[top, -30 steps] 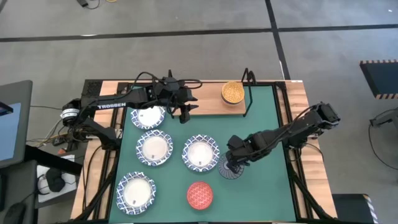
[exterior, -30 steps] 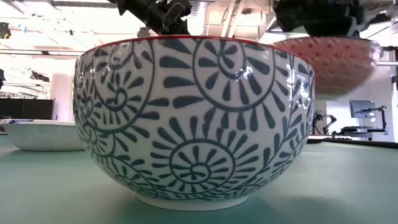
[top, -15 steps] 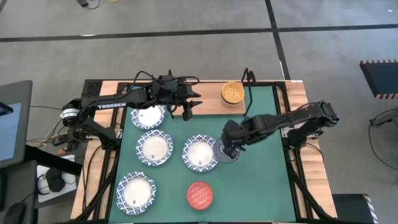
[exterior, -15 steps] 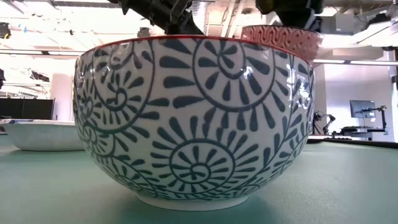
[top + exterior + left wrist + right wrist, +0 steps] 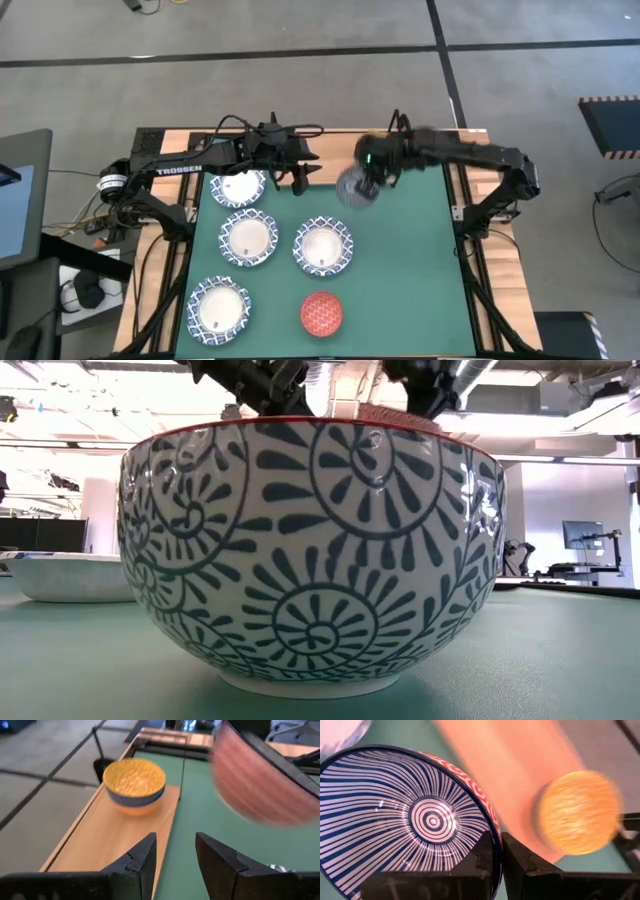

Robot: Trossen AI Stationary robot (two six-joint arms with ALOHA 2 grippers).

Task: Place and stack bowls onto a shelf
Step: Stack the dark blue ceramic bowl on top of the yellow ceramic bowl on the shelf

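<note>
The grey radial-striped bowl with a red patterned outside is now up off the green mat, clamped at its rim by my right gripper and carried from mid-mat to beside the yellow-orange bowl on the light wooden shelf. I judge placement is next. My left gripper hovers left of the shelf, fingers apart, empty.

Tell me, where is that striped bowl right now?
In the high view the striped bowl hangs off the mat, gripped at its rim by the right gripper, at the table's far side beside the shelf holding the yellow bowl.
</note>
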